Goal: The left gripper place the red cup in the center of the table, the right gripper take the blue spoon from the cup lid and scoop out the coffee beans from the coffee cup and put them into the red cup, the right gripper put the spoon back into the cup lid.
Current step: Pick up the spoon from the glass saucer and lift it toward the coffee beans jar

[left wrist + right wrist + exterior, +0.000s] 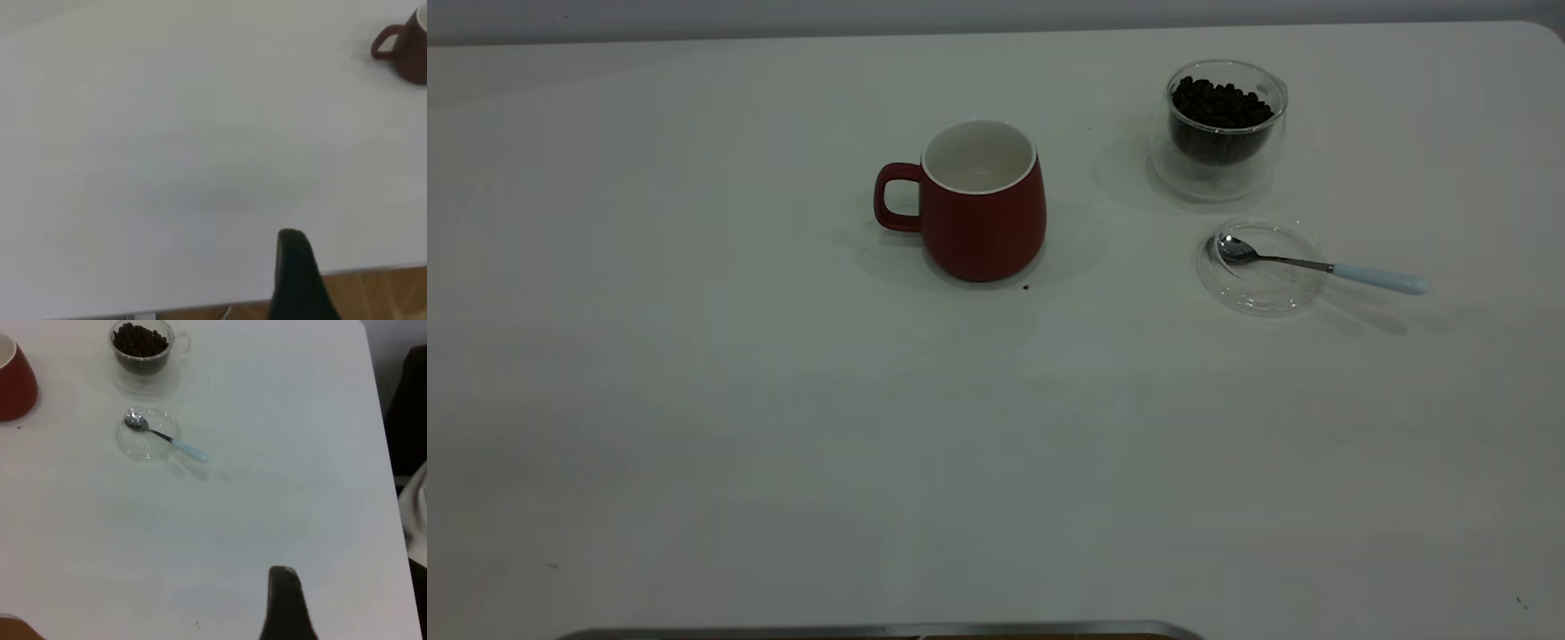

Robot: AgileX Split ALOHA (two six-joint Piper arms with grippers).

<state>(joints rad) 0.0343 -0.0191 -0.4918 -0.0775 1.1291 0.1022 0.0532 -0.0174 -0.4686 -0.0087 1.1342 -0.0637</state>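
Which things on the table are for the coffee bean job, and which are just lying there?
For the job:
red cup, standing mid-table
coffee cup holding coffee beans
blue spoon, its bowl resting in the cup lid
table

Just lying about:
one dark speck beside the red cup, maybe a stray bean; too small to tell

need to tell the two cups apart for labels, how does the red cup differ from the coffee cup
The red cup is opaque dark red with a white inside; the coffee cup is clear glass. The red cup has a loop handle, the coffee cup a clear glass one. The red cup looks empty, while the coffee cup holds coffee beans. The red cup looks larger. Both stand upright and open-topped on the table.
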